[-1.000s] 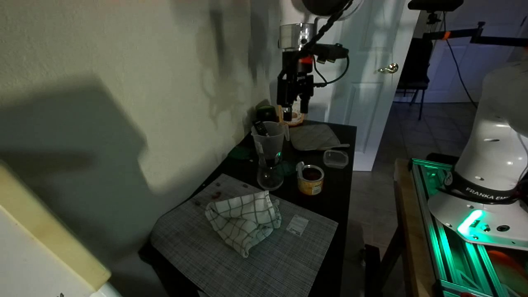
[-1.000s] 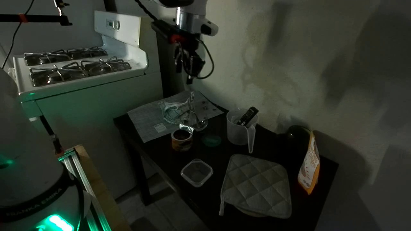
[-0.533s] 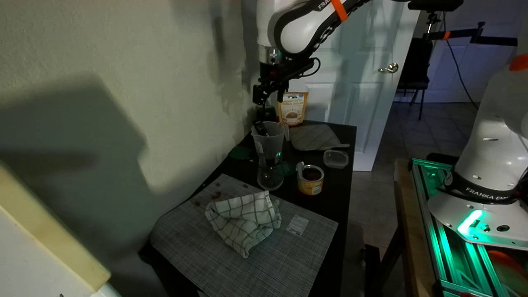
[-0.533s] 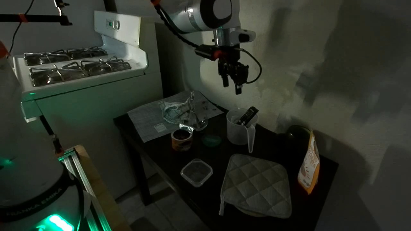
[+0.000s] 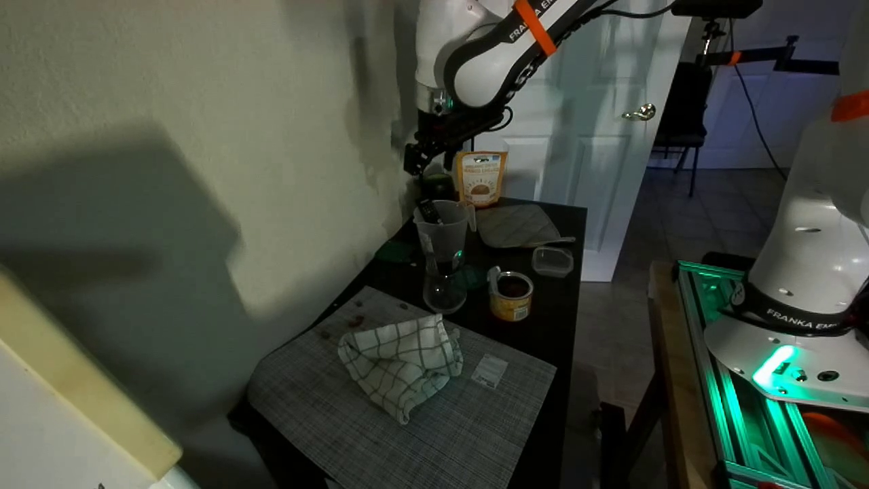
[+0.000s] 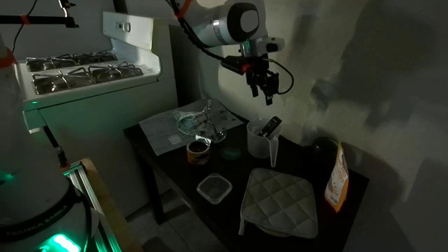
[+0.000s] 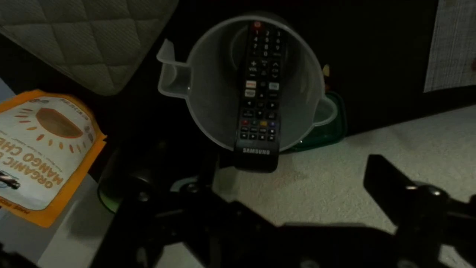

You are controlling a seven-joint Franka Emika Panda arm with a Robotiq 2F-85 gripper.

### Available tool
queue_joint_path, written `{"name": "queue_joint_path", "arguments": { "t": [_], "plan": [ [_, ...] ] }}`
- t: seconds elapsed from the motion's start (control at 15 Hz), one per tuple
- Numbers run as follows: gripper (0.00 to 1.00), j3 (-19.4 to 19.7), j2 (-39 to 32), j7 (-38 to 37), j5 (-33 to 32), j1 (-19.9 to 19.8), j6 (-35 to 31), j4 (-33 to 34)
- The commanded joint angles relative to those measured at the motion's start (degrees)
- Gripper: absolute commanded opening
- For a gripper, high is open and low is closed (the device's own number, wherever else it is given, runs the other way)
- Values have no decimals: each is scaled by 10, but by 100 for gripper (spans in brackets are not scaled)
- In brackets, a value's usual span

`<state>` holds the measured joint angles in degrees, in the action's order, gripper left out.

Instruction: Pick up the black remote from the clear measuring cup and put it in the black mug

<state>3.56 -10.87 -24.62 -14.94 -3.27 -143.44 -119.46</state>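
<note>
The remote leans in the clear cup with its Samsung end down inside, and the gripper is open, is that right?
No: the wrist view shows the remote with its Samsung end sticking out of the clear cup. It does lean there, and the gripper is open.

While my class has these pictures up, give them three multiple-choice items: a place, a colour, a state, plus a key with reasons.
1. Where is the black remote?
A. On the cloth
B. In the clear measuring cup
C. On the mat

2. What colour edges the mango pouch?
A. Orange
B. Blue
C. Purple

3. The gripper is:
A. Shut, empty
B. Shut on the remote
C. Open

1 B: it leans inside, one end sticking out.
2 A: orange frames its white front.
3 C: its fingers stand well apart.
</note>
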Motion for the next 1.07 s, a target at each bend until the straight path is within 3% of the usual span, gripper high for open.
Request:
{"name": "queue_joint_path", "arguments": {
  "t": [0.0,0.2,0.33,0.47,0.67,1.0],
  "plan": [
    [100,-13,-32,130,141,-28,-99,-21],
    [100,-35,-58,236,245,-50,-111,-18],
    [100,-40,-79,286,270,-60,-108,-4],
    [99,-35,-93,305,265,-61,-103,6],
    [87,-24,-106,314,247,-64,-97,20],
    [84,-13,-125,304,229,-56,-102,28]
  ]
}}
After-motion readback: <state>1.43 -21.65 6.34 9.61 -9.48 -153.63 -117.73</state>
